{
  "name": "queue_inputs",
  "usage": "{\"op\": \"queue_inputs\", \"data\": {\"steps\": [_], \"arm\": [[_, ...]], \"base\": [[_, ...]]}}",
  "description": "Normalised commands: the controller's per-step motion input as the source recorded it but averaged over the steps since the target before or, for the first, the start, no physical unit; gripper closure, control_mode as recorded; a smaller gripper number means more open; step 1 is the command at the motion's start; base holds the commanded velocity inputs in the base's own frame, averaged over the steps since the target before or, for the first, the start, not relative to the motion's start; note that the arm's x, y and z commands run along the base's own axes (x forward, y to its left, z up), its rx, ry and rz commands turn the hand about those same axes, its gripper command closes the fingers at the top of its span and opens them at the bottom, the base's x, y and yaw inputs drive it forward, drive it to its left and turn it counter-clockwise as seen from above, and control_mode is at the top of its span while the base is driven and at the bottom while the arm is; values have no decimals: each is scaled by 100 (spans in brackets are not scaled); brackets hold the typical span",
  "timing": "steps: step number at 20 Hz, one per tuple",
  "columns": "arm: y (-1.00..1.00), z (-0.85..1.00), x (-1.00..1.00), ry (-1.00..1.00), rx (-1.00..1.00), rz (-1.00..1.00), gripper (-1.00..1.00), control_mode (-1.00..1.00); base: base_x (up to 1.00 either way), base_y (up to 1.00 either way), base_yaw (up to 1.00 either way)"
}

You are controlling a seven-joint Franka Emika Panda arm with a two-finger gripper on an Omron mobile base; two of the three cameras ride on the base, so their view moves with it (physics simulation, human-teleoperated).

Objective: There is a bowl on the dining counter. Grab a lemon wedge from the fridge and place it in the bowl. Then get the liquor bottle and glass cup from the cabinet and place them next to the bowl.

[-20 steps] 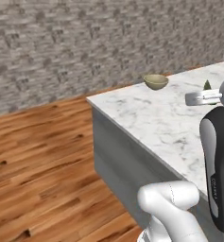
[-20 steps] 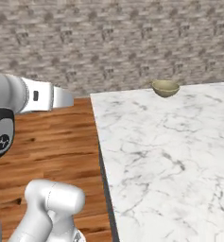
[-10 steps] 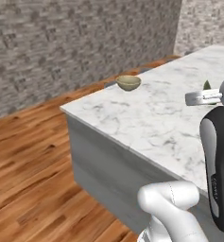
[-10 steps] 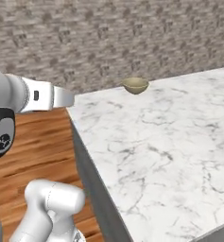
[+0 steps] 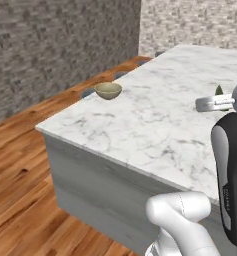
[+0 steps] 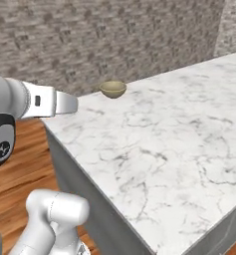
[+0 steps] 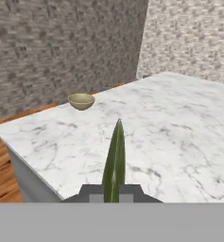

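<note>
A small olive-tan bowl (image 5: 108,90) (image 6: 113,89) (image 7: 81,101) stands near the far corner of the dining counter (image 5: 155,125) (image 6: 164,149) (image 7: 179,127), a white grey-veined marble island. In the hand view my gripper (image 7: 114,191) is shut on the lemon wedge (image 7: 115,158), a thin greenish sliver standing up between the fingertips. The wedge's tip (image 5: 219,90) also peeks above the hand at the right edge of the left base view. The gripper is held above the counter's near part, well short of the bowl.
Grey brick walls (image 5: 50,45) rise behind the island, with wooden floor (image 5: 20,190) to its left. The island's near corner and grey side (image 5: 90,185) face the base. Dark rounded tops (image 5: 87,93) show just beyond the far edge by the bowl.
The whole picture has shifted: the base has moved, so the island now lies closer and more to the left, the bowl further left. The arm keeps its pose with the wedge held.
</note>
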Motion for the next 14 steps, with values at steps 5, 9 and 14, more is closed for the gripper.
{"op": "queue_inputs", "data": {"steps": [5,9,14], "arm": [[0,0,0,0,0,0,100,100],[0,0,0,0,0,0,100,100],[0,0,0,0,0,0,100,100]], "base": [[7,39,-39],[6,53,-22],[15,88,-2]]}}
